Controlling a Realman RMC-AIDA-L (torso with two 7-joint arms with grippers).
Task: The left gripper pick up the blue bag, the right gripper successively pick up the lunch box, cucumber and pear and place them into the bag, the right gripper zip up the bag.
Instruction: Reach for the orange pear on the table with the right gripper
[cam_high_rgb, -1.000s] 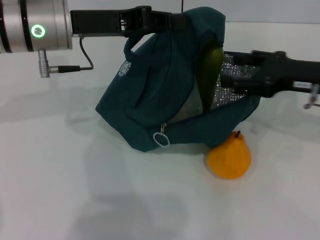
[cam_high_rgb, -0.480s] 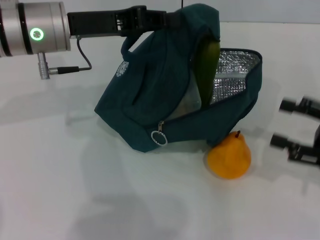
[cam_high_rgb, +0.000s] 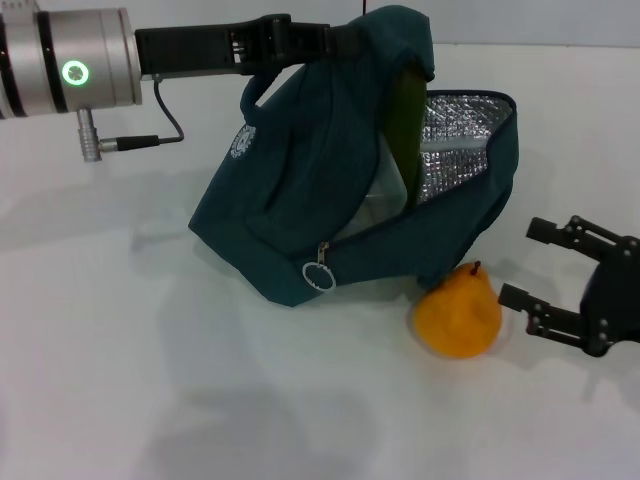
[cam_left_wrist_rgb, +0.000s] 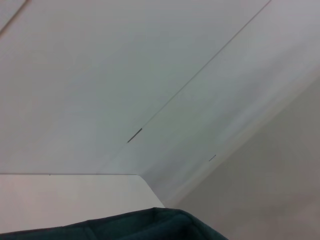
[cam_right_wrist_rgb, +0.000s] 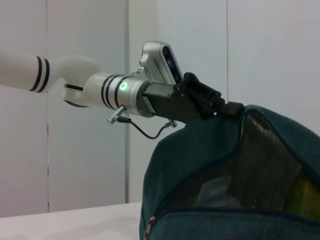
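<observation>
- I see the dark teal-blue soft fabric bag (cam_high_rgb: 320, 200) held up at its top, its lower edge resting on the white table (cam_high_rgb: 150, 380) and its body tilted, the open mouth facing my right side.
- The bag's flap stands open, showing a silver quilted foil lining (cam_high_rgb: 455, 140).
- A long green cucumber (cam_high_rgb: 405, 130) stands upright in the opening, leaning against the dark fabric.
- Beside the cucumber, lower in the bag, I make out a pale translucent lunch box (cam_high_rgb: 385, 200), mostly hidden.
- A round metal zip pull ring (cam_high_rgb: 319, 277) hangs at the bag's front lower seam.
- The orange-yellow pear (cam_high_rgb: 459, 314) with a short dark stem lies on the table, touching the bag's lower corner, outside it.
- My left gripper (cam_high_rgb: 345, 38) is clamped on the top of the bag, its black body reaching in from the silver wrist with a green light ring (cam_high_rgb: 74, 71).
- In the left wrist view only a strip of the bag's fabric (cam_left_wrist_rgb: 140, 227) shows.
- My right gripper (cam_high_rgb: 530, 265) sits low, just beside the pear, its two black fingers (cam_high_rgb: 560, 232) spread apart and holding nothing.
</observation>
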